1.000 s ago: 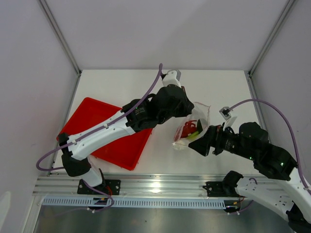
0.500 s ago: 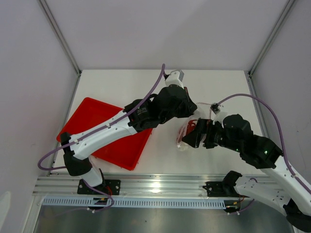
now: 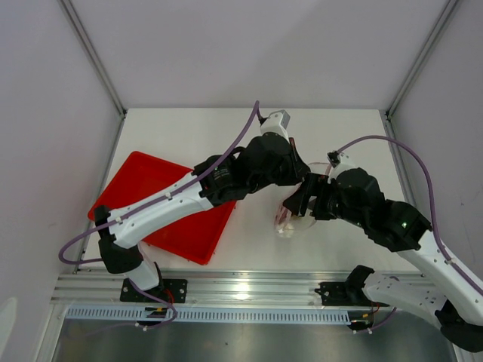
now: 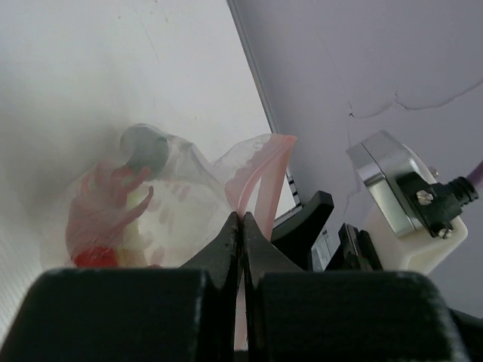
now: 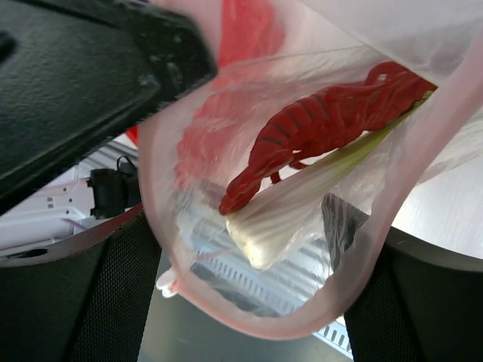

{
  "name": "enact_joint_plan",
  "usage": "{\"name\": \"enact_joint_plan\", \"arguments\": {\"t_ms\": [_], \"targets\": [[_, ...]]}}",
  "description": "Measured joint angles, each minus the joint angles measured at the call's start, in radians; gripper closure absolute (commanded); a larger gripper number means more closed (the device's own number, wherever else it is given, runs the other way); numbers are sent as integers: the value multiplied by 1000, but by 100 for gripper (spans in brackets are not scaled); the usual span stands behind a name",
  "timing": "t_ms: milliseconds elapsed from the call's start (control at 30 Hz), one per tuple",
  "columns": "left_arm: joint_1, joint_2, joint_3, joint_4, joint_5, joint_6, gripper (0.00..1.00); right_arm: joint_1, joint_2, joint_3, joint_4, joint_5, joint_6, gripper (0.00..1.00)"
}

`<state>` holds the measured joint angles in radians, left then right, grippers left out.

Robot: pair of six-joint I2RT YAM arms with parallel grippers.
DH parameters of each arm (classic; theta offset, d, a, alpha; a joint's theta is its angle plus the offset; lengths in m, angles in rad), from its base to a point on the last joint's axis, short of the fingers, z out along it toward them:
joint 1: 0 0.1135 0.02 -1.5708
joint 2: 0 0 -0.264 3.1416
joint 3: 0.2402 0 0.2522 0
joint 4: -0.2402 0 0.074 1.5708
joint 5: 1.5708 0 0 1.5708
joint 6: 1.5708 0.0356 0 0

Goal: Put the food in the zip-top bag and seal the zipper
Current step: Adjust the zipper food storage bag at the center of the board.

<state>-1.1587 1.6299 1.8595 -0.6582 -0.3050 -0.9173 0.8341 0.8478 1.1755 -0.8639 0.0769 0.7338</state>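
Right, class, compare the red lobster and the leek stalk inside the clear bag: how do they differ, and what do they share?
Colour: the lobster is red with dark bands, while the leek is white running to pale green. Shape: the lobster is segmented and curved, while the leek is a smooth, straight stalk. Position: in the right wrist view the lobster lies above the leek and against it. Both sit inside the clear bag, along the same slant.

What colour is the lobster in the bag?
The lobster is red with darker stripes, clearest in the right wrist view, inside the bag.

Clear crinkly plastic: zip-top bag [image 4: 189, 204]; glossy ribbed plastic: lobster [image 5: 317, 124]; smooth red plastic: tray [image 3: 185, 234].
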Motion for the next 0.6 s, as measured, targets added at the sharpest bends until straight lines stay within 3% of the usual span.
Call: {"name": "enact_joint_plan", "arguments": {"t_ms": [133,233,267,333,367,500,533,600], "targets": [[3,0,-4,7,3,-2,99,3,10,0,-2,39,6,24],[2,0,-10,17,14,-7,99,7,10,-1,-1,60,10,36],[1,0,-13,21,19,-8,99,8,10,-1,-2,65,9,45],[-1,0,-21,34,23,-8,99,9,8,-1,-2,74,10,53],[-2,-2,-28,43,24,-8,99,9,5,-3,-2,76,9,65],[-3,-12,-63,76,31,-6,99,10,-11,-13,-2,81,-1,98],[-3,-18,-76,85,32,0,99,10,-14,-16,-2,80,0,100],[-3,-40,-114,117,33,10,88,10,-16,-20,-2,79,5,100]]}}
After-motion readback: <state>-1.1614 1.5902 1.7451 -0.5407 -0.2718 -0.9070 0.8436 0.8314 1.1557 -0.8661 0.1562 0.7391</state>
